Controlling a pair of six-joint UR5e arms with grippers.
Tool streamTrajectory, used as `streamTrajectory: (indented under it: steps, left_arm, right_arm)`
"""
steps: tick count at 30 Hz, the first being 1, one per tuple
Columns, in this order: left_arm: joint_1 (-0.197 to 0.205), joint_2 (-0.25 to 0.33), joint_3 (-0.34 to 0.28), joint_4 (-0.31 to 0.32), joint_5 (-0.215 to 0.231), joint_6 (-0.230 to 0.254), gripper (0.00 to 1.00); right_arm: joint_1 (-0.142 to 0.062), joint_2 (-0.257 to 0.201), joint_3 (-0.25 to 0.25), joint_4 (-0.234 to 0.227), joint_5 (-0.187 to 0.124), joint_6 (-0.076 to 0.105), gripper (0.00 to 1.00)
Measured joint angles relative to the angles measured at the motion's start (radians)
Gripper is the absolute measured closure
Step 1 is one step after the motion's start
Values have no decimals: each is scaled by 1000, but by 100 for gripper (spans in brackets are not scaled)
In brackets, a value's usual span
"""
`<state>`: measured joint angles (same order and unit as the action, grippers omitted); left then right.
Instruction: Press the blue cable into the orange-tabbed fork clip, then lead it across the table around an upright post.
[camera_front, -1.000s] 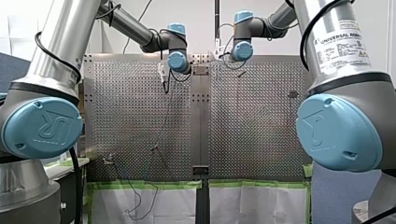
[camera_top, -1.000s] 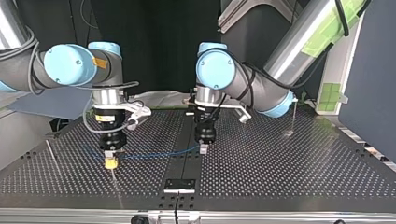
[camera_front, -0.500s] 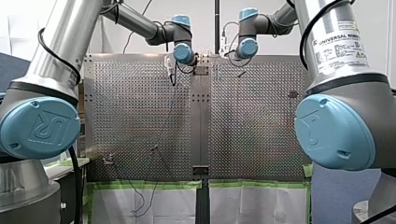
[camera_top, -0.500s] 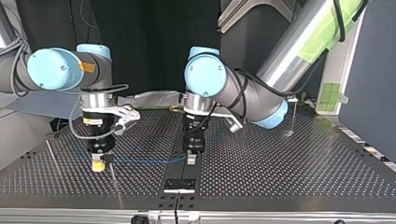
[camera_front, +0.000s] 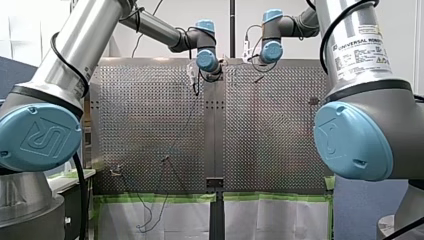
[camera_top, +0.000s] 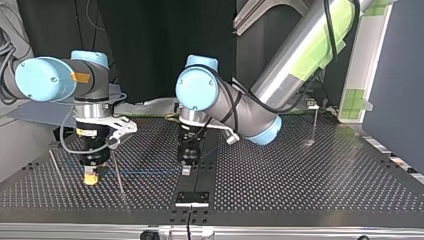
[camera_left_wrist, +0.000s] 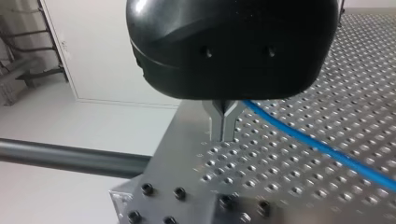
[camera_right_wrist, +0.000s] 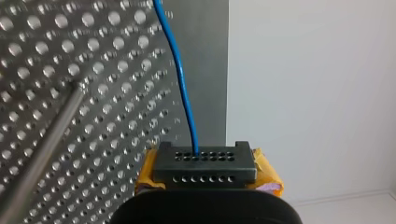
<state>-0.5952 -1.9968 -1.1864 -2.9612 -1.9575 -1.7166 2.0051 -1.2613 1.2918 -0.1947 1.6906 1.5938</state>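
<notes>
The blue cable (camera_top: 142, 173) hangs taut just above the perforated table between my two grippers. My right gripper (camera_top: 90, 178), with yellow pads, is at the top view's left and is shut on the blue cable (camera_right_wrist: 184, 93), which leaves its black ribbed fingertips (camera_right_wrist: 205, 163). My left gripper (camera_top: 186, 170) is over the table's middle seam. Its metal fingers (camera_left_wrist: 223, 122) are shut, and the cable (camera_left_wrist: 327, 149) trails away from them. A thin upright post (camera_top: 117, 175) stands just beside my right gripper, behind the cable. The fork clip's orange tab is not visible in any view.
A second thin rod (camera_top: 56, 168) stands further toward the top view's left, and another post (camera_top: 314, 124) at its far right. A black plate (camera_top: 192, 198) sits on the seam near the table edge. Small fixtures (camera_front: 116, 171) with thin wires stand at the front view's lower left.
Both arms have carried the cable toward the top view's left. My right gripper has passed the thin post, which now stands between the two grippers. Both grips are unchanged.
</notes>
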Motion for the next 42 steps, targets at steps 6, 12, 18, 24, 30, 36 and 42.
streamTrajectory:
  steps: [6, 12, 18, 24, 30, 36, 42]
  left_arm:
    - [-8, -7, 51, -1, -2, -6, 100]
    - [-12, -8, 108, 9, 7, -22, 100]
    - [-29, -42, 162, -15, 6, -27, 100]
    - [-45, -98, 205, -26, 6, -29, 100]
    - [-53, -146, 245, -33, 2, -29, 100]
    - [-57, -152, 255, -30, 7, -30, 100]
    - [-64, -167, 260, -29, 17, -29, 100]
  right_arm:
    - [-22, 0, 0, 1, -1, 0, 100]
    - [-44, 0, -2, 3, -3, 0, 100]
    - [-66, -1, -4, 9, -4, 0, 100]
    - [-87, 0, -4, 11, -7, 0, 100]
    - [-106, 1, -4, 11, -17, 2, 100]
    - [-125, 3, -4, 9, -37, 14, 100]
    - [-143, 4, -4, 9, -47, 18, 100]
